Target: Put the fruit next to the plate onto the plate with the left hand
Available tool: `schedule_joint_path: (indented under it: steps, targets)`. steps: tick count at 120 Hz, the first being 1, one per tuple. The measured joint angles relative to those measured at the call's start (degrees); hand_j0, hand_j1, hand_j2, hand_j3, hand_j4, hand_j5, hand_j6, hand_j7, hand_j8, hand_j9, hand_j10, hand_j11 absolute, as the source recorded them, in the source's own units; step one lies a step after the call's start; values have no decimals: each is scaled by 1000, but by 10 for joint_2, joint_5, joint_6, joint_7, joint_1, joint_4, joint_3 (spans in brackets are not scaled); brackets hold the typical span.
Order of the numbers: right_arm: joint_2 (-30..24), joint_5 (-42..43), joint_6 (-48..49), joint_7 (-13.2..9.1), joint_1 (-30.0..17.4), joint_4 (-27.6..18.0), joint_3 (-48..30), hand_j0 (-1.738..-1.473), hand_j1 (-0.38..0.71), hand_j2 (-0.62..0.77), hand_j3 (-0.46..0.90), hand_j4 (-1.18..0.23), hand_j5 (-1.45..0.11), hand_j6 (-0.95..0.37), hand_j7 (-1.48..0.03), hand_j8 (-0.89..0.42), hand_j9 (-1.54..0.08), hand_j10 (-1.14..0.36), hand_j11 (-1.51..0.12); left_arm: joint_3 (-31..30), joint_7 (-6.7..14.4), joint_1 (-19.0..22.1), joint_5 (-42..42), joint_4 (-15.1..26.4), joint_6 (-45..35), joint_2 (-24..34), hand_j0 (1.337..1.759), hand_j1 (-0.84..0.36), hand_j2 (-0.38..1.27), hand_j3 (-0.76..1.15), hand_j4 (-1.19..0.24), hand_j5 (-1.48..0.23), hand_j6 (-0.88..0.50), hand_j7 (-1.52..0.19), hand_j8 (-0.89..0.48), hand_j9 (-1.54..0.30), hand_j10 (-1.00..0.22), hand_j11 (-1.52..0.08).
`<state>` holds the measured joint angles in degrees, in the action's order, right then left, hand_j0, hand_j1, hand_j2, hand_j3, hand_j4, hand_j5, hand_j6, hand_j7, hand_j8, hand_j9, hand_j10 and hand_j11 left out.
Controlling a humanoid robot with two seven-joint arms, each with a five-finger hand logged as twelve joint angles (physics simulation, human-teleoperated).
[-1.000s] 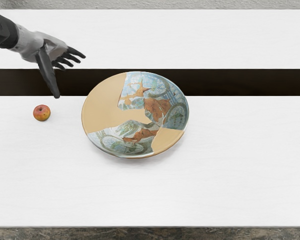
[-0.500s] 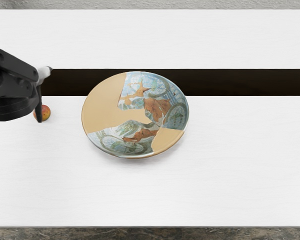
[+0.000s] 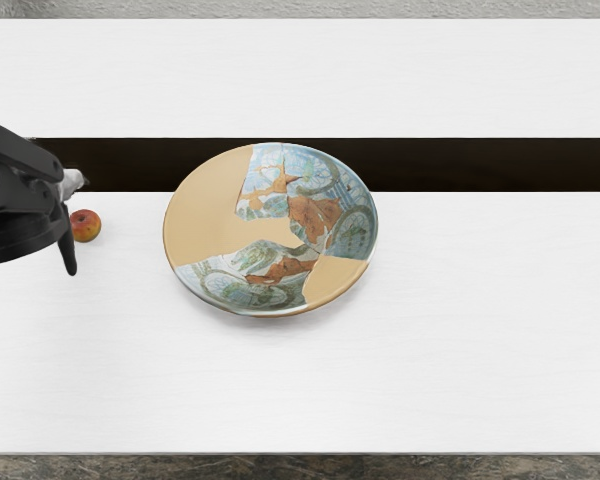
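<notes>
at the left edge of the head view, my left hand (image 3: 20,205) comes in low over the white worktop (image 3: 430,350), its dark back turned to the camera. from this angle i cannot tell whether the fingers are released or clenched. the fruit (image 3: 86,225), small, round and red-orange, sits on the worktop just beside the hand on its right, with its left edge partly hidden behind the hand. i cannot tell if the two are touching. the fruit lies left of the plate (image 3: 195,225), near it but apart from the rim. the plate is wide and shallow, patterned in blue and orange with plain tan patches, and nothing lies on it. a dark gap (image 3: 480,165) runs across behind the plate.
</notes>
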<state>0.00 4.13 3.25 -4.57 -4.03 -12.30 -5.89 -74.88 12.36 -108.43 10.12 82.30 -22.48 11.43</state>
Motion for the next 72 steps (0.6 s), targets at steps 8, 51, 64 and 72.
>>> schedule_joint_path:
  steps: [8, 51, 64, 72]
  targets:
    - [0, 0, 0, 0, 0, 0, 0, -1658, -328, -4, 0, -18, -23, -18, -23, -18, -23, -18, -23, 10, 0, 21, 9, -14, -10, -2, 1658, 237, 19, 0, -94, -122, -94, -122, -94, -122, -94, -122]
    - [0, 0, 0, 0, 0, 0, 0, -1658, -328, -4, 0, -17, -23, -17, -23, -17, -23, -17, -23, 28, -6, 70, 34, -100, -15, 18, 1658, 183, 28, 0, -139, -180, -139, -180, -139, -180, -139, -180]
    - [0, 0, 0, 0, 0, 0, 0, -1658, -328, -4, 0, -18, -23, -18, -23, -18, -23, -18, -23, 32, -10, 80, 37, -122, -3, 21, 1658, 171, 30, 0, -149, -194, -150, -194, -149, -194, -149, -194]
    - [0, 0, 0, 0, 0, 0, 0, -1658, -328, -4, 0, -17, -23, -17, -23, -17, -23, -17, -23, 42, -12, 81, 38, -128, 1, 19, 1658, 158, 32, 0, -159, -207, -160, -207, -160, -207, -159, -207]
